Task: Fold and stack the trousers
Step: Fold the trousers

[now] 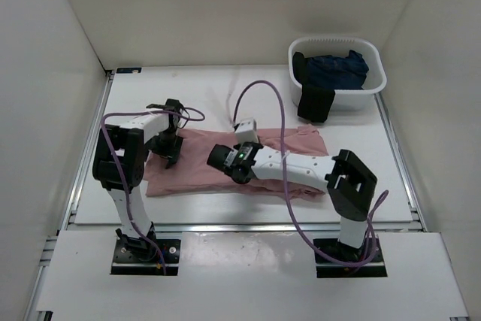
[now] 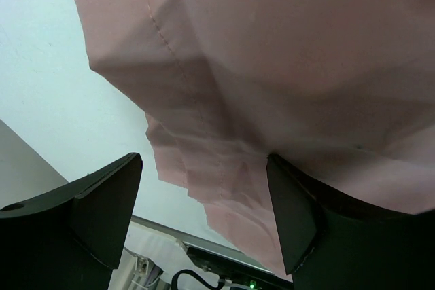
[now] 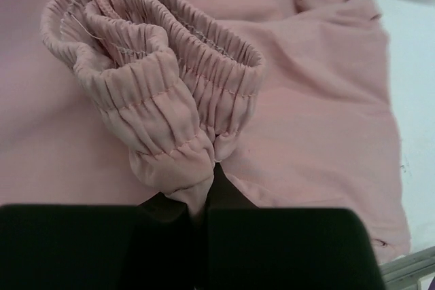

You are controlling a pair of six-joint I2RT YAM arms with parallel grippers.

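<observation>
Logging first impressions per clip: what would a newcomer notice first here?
The dusty-pink trousers lie spread across mid-table, their gathered waistband bunched up and pinched in the right gripper, jaws shut. The left gripper is at their left end, jaws open. At the far right, a white basket holds dark blue clothes.

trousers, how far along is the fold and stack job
Done: the trousers lie stretched out across the table. In hand: the right gripper is shut on the gathered waistband, bunched above the cloth below; the left gripper is open at the other end. Left: the folding over and the stacking.
</observation>
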